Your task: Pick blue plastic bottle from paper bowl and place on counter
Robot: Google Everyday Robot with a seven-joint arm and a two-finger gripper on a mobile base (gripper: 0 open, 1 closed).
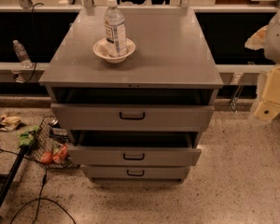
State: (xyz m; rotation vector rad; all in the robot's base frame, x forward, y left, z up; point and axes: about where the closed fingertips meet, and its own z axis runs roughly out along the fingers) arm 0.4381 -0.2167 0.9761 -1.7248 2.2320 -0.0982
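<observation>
The blue plastic bottle [115, 28], clear with a white cap and a white label, stands upright in the paper bowl [102, 52]. The bowl sits on the grey counter [177, 55], left of its middle and a little towards the front. My gripper [269, 99] shows as pale yellowish parts at the right edge of the view. It hangs beyond the counter's right side, higher than the top, and is far from the bottle. It holds nothing that I can see.
The cabinet's middle drawer stands partly pulled out. A small clear bottle [21, 53] lies on the long pale shelf [9, 69] at the left. Snack bags [51, 148], cables and a black pole [7, 183] lie on the floor at the lower left.
</observation>
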